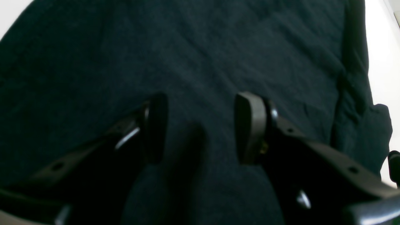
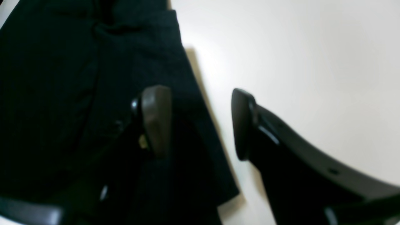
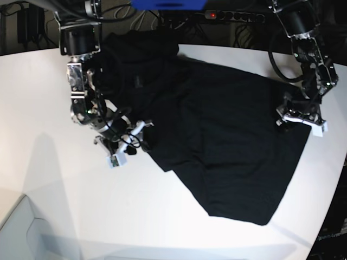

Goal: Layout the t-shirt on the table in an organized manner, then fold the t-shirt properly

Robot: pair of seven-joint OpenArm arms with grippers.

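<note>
The black t-shirt (image 3: 227, 141) lies spread across the middle of the white table (image 3: 81, 206), with a bunched part at the back left. In the left wrist view my left gripper (image 1: 200, 128) is open just above the t-shirt (image 1: 200, 56), nothing between its fingers; in the base view this gripper (image 3: 283, 118) sits at the shirt's right edge. My right gripper (image 2: 201, 122) is open astride the t-shirt's (image 2: 78, 93) edge, one finger over cloth, the other over bare table (image 2: 297, 62). In the base view the right gripper (image 3: 142, 142) is at the shirt's left edge.
Cables and a black power strip (image 3: 233, 16) run behind the table. A blue object (image 3: 168, 4) shows at the top edge. The table's curved edge (image 3: 332, 200) passes close to the shirt's right side. Bare tabletop lies left and front.
</note>
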